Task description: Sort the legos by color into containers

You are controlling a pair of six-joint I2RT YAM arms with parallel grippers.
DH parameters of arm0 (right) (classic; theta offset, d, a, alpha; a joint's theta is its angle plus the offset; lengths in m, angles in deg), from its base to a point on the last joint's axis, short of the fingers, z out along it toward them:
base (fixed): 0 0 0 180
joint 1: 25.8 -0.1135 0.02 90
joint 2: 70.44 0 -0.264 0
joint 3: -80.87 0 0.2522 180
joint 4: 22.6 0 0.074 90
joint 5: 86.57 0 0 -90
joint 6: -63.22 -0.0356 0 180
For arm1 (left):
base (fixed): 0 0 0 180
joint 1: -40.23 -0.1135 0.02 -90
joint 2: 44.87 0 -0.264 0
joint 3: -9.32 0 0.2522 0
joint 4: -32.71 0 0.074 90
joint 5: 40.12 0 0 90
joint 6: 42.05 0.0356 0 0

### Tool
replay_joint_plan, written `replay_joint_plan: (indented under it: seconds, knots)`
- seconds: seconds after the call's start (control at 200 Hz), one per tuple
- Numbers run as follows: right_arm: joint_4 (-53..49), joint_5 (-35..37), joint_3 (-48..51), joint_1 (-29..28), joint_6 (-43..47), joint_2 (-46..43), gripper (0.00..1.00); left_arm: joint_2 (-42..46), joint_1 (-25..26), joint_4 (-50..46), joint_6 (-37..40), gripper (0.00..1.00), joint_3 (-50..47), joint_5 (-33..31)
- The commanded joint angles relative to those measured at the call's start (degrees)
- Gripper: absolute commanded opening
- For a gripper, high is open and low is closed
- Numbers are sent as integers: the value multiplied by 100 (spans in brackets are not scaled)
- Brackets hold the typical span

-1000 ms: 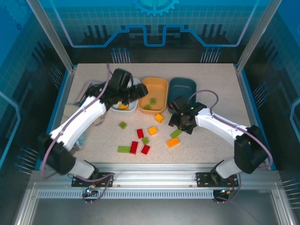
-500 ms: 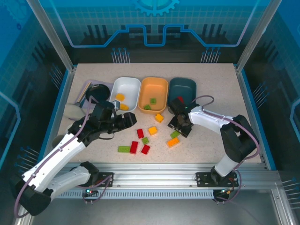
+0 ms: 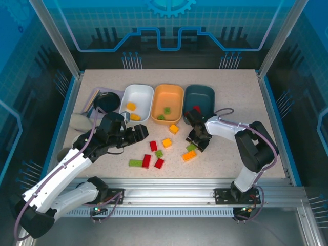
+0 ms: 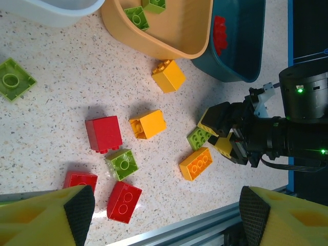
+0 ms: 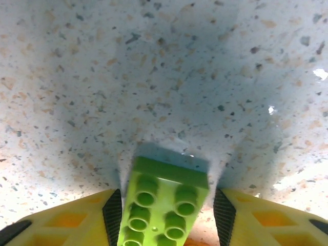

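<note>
My right hand (image 3: 197, 140) had narrowed around a light green lego (image 5: 164, 205) on the bench (image 3: 236, 102), though I couldn't tell whether it gripped. My left hand (image 3: 137, 132), open and empty, had returned from the white tub (image 3: 143, 95).

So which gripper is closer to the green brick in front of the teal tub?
Right. The right gripper straddles the green brick; the left gripper sits far to its left, beyond the red bricks.

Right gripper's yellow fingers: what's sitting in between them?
A light green lego sits between the fingers of the right gripper, resting on the speckled table. The right wrist view shows it.
</note>
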Motion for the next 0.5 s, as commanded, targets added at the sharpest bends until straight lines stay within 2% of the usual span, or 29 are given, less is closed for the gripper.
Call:
replay_joint_plan:
  seconds: [0.0,0.29,0.495]
  knots:
    - [185,-166,100,-39,-299,150,47,52,54,-62,-109,78,-82,43]
    - [383,-105,-8,-48,-319,335,37,62,108,4,-153,78,-178,43]
    - [381,103,-145,-70,-156,-18,33,77,129,37,-222,78,-318,35]
